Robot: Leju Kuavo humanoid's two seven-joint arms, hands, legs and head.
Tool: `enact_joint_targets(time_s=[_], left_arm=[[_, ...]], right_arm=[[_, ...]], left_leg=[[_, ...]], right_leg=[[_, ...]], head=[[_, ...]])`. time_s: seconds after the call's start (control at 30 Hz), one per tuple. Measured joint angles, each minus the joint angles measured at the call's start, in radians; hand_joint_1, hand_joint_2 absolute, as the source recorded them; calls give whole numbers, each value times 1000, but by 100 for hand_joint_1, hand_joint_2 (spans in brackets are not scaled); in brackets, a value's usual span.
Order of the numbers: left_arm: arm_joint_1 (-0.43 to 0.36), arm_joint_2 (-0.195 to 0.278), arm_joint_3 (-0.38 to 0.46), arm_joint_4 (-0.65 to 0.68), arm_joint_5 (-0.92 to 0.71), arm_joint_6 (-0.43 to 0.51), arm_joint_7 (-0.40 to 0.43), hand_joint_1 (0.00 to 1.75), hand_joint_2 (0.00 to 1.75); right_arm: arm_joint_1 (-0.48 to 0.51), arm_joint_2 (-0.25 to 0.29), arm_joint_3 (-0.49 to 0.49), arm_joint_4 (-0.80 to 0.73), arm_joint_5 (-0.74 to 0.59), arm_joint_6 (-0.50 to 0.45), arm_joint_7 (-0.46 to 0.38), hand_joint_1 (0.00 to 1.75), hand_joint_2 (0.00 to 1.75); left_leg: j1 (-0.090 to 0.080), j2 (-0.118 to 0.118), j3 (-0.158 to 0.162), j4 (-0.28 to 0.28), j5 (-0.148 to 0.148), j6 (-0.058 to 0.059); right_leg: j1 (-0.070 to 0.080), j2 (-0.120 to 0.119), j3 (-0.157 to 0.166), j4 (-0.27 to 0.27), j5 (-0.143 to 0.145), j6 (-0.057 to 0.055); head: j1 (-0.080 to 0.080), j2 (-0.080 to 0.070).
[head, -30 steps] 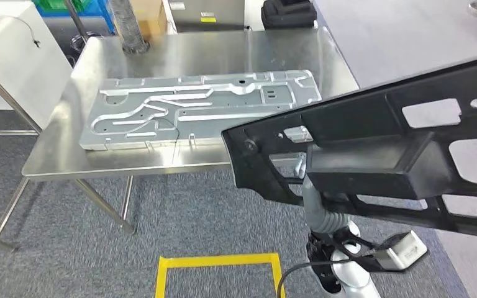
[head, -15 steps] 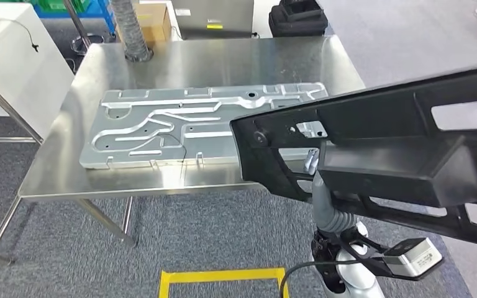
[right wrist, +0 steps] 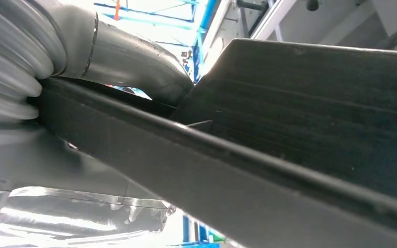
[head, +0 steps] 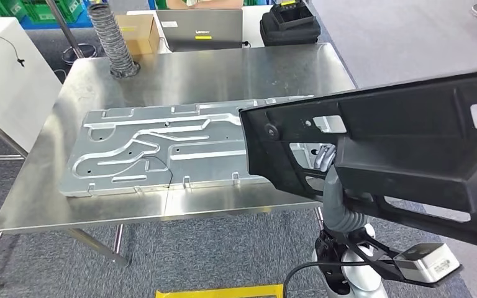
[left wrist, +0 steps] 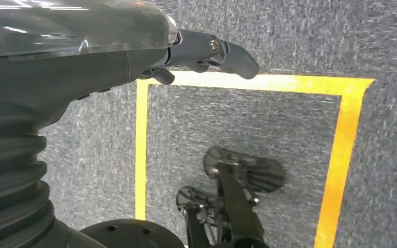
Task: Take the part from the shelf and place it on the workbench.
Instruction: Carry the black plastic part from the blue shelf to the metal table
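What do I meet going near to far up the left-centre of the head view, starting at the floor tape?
Yellow floor tape → workbench front edge → stamped metal plate → ribbed grey hose → cardboard box.

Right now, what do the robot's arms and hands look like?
The left robot hand has dark grey fingers coming out of a smooth, shiny grey shell, with a ribbed grey cover behind it like a bendy hose. The right arm has the same grey ribbed cover above a silver-white section, with a black cable and a small grey box beside it.
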Motion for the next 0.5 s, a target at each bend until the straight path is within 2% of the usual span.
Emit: enact_joint_targets(time_s=[0.03, 0.1, 0.13, 0.17, 0.2, 0.27, 0.3, 0.33, 0.37, 0.4, 0.43, 0.47, 0.5], left_arm=[[1, 1, 2, 0, 0, 1, 0, 0, 175], [0, 2, 4, 0, 0, 2, 0, 0, 175], [0, 2, 5, 0, 0, 2, -1, 0, 175], [-1, 2, 6, 0, 0, 1, -1, 0, 175], [-2, 2, 8, 0, 0, 1, -1, 0, 175], [-3, 3, 10, 0, 0, 2, -1, 0, 175], [-3, 3, 11, 0, 0, 2, -1, 0, 175], [-2, 3, 11, 0, 0, 2, -1, 0, 175], [-1, 3, 12, 0, 0, 3, -1, 0, 175], [-1, 3, 12, 0, 0, 3, -1, 0, 175], [-1, 3, 12, 0, 0, 3, -1, 0, 175], [-1, 3, 12, 0, 0, 3, -1, 0, 175], [-3, 2, 12, 0, 1, 3, -1, 0, 175]], right_arm=[[0, 1, -1, -4, 0, -2, 0, 175, 175], [0, 2, -3, -12, 0, -4, 0, 175, 175], [-2, 3, -4, -16, 0, -6, 0, 175, 175], [-3, 3, -6, -18, 0, -9, 0, 175, 175], [-5, 3, -9, -20, 0, -14, 0, 175, 175], [-6, 3, -14, -21, 3, -25, 0, 175, 175], [-5, 3, -18, -21, 4, -31, 0, 175, 175], [-4, 3, -21, -20, 5, -36, 0, 175, 175], [-4, 3, -24, -20, 5, -39, 0, 175, 175], [-4, 3, -26, -20, 5, -40, 0, 175, 175], [-4, 3, -28, -20, 5, -41, 0, 175, 175], [-4, 3, -29, -20, 5, -41, 0, 175, 175], [-4, 3, -30, -19, 5, -41, 0, 175, 175]], left_leg=[[-2, 0, 4, -23, 21, 6], [-1, 0, 19, -36, 19, 17], [1, 0, 30, -42, 17, 23], [3, 0, 42, -46, 14, 28], [5, 0, 52, -50, 10, 31], [4, -1, 65, -51, -4, 34], [4, -1, 73, -51, -12, 33], [4, -1, 83, -51, -21, 33], [3, -1, 96, -51, -30, 32], [3, -1, 111, -51, -40, 31], [2, -1, 123, -51, -50, 30], [1, -2, 132, -51, -59, 27], [0, -2, 137, -50, -66, 22]], right_leg=[[1, 2, 4, 0, -4, 6], [2, 3, 13, 1, -5, 19], [2, 0, 12, 17, -5, 24], [1, -3, -2, 50, -12, 30], [-1, -6, -30, 102, -27, 35], [-5, -9, -116, 228, -80, 43], [-6, -10, -152, 267, -102, 44], [-6, -10, -174, 276, -107, 45], [-6, -11, -178, 249, -88, 44], [-5, -12, -168, 192, -43, 41], [-4, -14, -152, 121, 19, 36], [0, -17, -140, 62, 65, 28], [4, -18, -133, 24, 99, 21]], head=[[0, 0], [0, 0], [0, 0], [0, 0], [0, 0], [0, 0], [0, 0], [0, 0], [0, 0], [0, 0], [0, 0], [0, 0], [0, 0]])
